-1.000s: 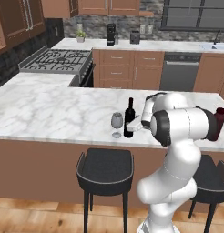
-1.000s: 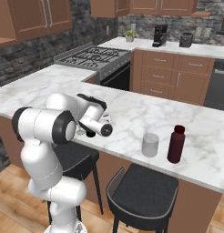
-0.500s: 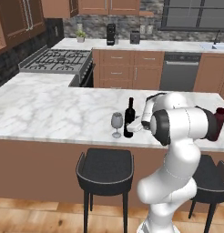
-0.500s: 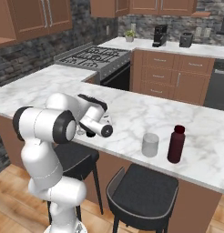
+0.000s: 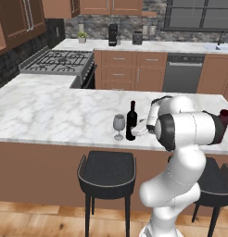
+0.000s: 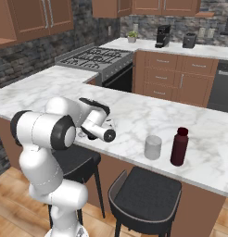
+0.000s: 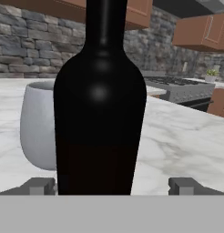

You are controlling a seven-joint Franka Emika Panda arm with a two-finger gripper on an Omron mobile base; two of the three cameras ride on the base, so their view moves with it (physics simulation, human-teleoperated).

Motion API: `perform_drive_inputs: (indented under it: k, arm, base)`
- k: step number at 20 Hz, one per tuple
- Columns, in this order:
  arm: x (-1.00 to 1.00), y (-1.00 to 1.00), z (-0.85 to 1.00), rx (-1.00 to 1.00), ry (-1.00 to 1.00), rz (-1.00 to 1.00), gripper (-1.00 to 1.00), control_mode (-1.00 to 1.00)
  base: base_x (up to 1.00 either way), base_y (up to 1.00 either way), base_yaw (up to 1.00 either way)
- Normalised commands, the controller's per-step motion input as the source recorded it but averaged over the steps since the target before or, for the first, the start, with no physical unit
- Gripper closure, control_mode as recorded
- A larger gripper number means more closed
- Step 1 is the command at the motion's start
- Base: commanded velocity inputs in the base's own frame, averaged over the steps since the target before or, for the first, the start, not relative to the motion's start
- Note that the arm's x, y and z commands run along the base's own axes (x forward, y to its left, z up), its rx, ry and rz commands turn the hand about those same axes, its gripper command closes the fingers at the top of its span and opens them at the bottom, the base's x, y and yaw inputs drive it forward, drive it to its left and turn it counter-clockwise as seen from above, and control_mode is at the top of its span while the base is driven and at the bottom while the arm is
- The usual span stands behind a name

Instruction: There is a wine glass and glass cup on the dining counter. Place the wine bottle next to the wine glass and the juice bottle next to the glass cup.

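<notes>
Standing between spread fingertips [image 7: 41, 185] (untouched), wine bottle [image 7: 100, 100], wine glass [image 7: 37, 125] beside

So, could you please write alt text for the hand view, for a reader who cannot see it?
A tall black wine bottle stands upright close to the camera, between the two open jaws at the bottom. The greyish bowl of the wine glass shows just behind it on the left, both on the white marble dining counter, with a stone wall and stove beyond.

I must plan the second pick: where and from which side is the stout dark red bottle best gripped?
Grip the stout dark red bottle at its straight body below the rounded shoulders, probably from the stool side: it stands upright, and the short grey glass tumbler stands close on one side.
</notes>
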Motion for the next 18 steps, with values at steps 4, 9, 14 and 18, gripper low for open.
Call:
perform_drive_inputs:
  k: [4, 9, 14, 18]
  arm:
    - [-0.25, -0.03, 0.11, 0.00, 0.00, 0.00, -1.00, -1.00]
    - [-0.27, -0.07, 0.17, 0.00, 0.04, 0.00, -1.00, -1.00]
    - [-0.33, -0.12, 0.29, 0.00, 0.06, -0.01, -1.00, -1.00]
    - [-0.35, -0.13, 0.44, -0.04, 0.06, -0.09, -1.00, -1.00]
  base:
    - [0.00, 0.00, 0.00]
    - [0.00, 0.00, 0.00]
    - [0.00, 0.00, 0.00]
    - [0.00, 0.00, 0.00]
